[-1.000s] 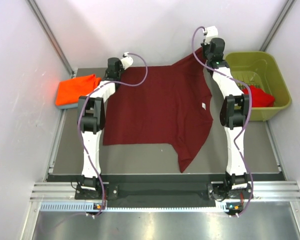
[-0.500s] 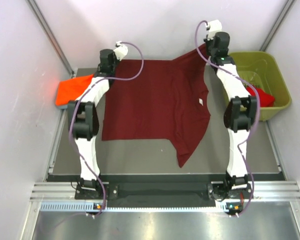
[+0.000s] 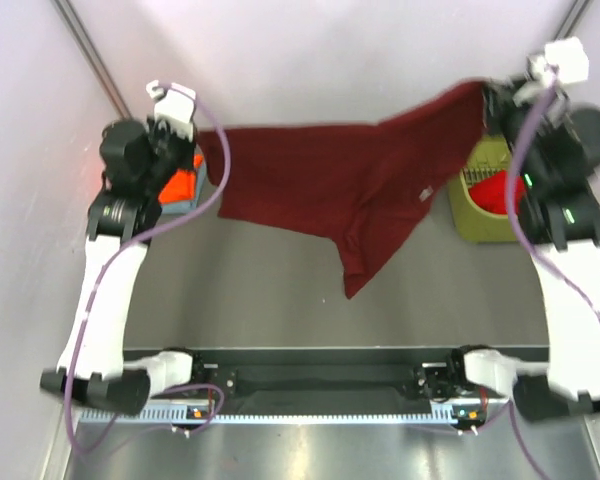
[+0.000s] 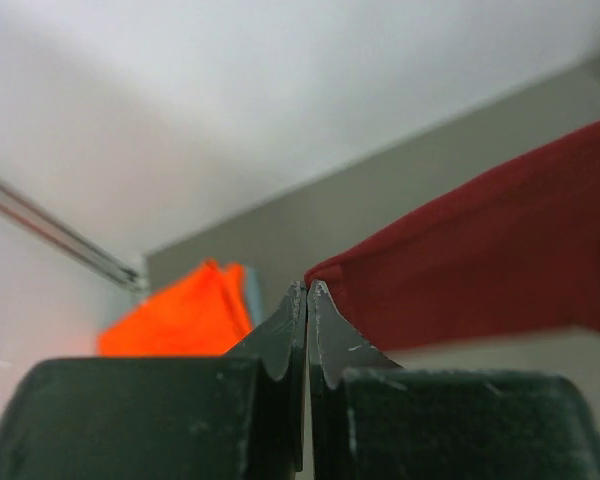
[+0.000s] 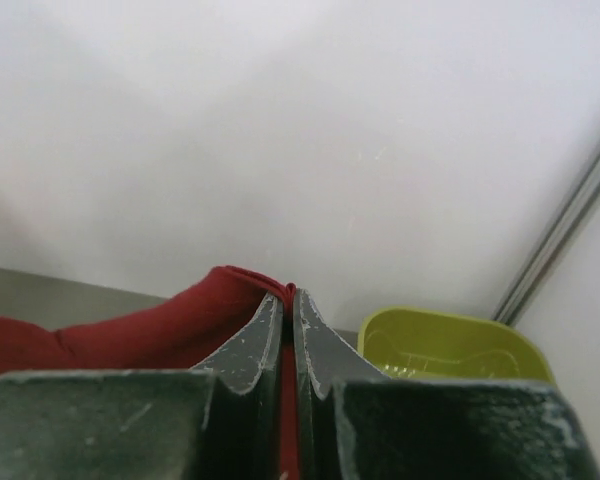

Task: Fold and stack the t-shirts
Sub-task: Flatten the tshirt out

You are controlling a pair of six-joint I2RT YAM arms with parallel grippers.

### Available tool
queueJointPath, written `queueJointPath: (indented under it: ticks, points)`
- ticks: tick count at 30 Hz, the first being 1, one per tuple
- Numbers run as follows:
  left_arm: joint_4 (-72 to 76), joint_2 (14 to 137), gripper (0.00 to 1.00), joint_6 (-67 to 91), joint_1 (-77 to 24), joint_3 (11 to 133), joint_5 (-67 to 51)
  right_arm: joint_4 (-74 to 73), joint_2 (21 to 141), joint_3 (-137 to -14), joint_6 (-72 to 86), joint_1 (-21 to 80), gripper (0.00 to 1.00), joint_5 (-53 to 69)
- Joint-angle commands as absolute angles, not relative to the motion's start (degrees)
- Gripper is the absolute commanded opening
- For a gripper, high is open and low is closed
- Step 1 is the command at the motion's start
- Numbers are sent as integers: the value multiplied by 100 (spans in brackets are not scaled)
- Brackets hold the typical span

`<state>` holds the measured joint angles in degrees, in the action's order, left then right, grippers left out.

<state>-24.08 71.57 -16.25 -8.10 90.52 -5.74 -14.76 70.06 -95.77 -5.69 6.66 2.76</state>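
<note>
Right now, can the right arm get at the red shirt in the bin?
Probably not: the right hand is shut on a corner of the maroon shirt, stretched across to the left hand. The red shirt sits close by in the green bin, but that hand is full.

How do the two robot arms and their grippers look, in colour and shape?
Both the left arm and right arm have white links, black joints and a purple cable. The left gripper and right gripper have dark, tapered, scratched fingers.

My grey desk (image 3: pixel 280 290) carries an orange t-shirt (image 4: pixel 180 315) atop a grey-blue t-shirt (image 4: pixel 252 298) far left, and 1 olive-green bin (image 5: pixel 450 345) far right.
</note>
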Motion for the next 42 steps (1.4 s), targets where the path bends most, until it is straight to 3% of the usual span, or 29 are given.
queueJointPath:
  ticks: [1, 5, 10, 13, 16, 23, 28, 33, 42]
  points:
    - [-3576, 6594, 0, -1055, -844, 8588, -1623, -2326, 5991, -8940, -430, 694, 0, 509]
    - [-3876, 5732, 0, -1037, -844, 8621, -1951, -2715, 4722, -8587, -545, 642, 0, 606]
    - [-3884, 5422, 0, -1055, -844, 9806, -1609, -3050, 4035, -9552, -569, 44, 0, 502]
    - [-4007, 5616, 0, -1282, -844, 11087, -1380, -3050, 4139, -10560, -949, 44, 0, 229]
    - [-3938, 5634, 0, -1415, -844, 11556, -1240, -3067, 4280, -11230, -941, 44, 0, 44]
    - [-3622, 5187, 0, -1363, -835, 11417, -1187, -3357, 4421, -12110, -440, -430, 0, 474]
    - [-3191, 5203, 0, -1362, -835, 11540, -950, -3297, 4868, -13147, -746, -510, 0, 133]
    - [-2734, 5168, 0, -1661, -835, 11164, -844, -2568, 4624, -12465, -993, -448, 0, -238]
    - [-2926, 5001, 0, -1766, -835, 9135, -1186, -1803, 4491, -9725, -958, -457, 0, 465]
